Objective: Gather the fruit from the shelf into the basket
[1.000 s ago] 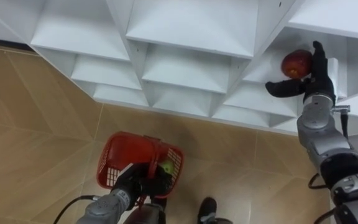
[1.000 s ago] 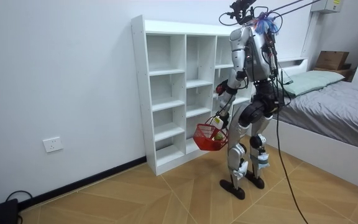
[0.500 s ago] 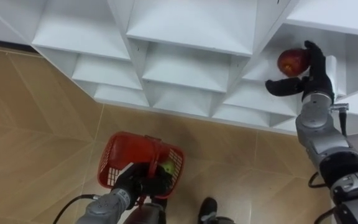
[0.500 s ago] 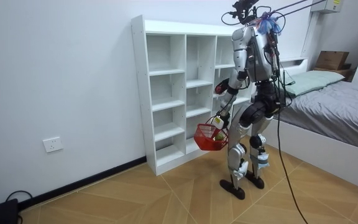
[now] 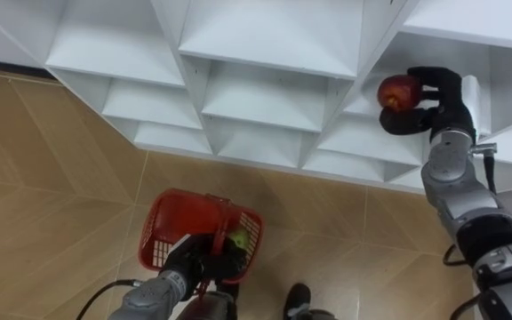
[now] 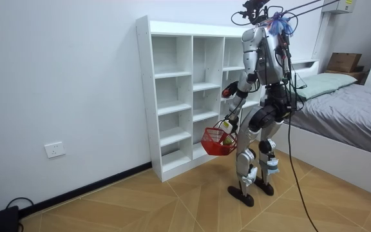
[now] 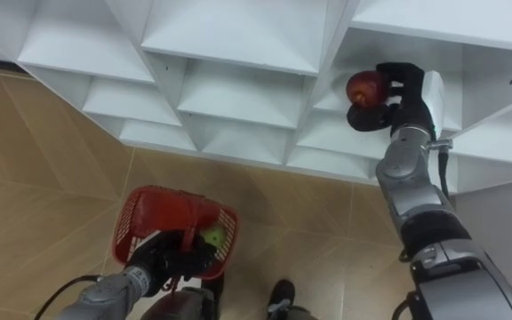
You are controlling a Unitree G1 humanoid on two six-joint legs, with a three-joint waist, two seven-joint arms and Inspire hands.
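A red apple sits at the mouth of a shelf compartment of the white closet, on the right. My right hand is closing on the apple, fingers over its top and thumb beneath it; the same apple and right hand show in the right eye view. Low at the left, my left hand is shut on the handle of a red basket, which hangs over the floor. A green fruit lies inside the basket. In the room view I stand facing the closet with the basket at knee height.
The wooden floor stretches to the left of the basket. A bed stands behind me at the room view's right. The other closet compartments in view hold nothing.
My right hand's fingers have curled over the apple, closing on it, and the apple has shifted a little left toward the shelf's front edge. The left hand and basket have not moved.
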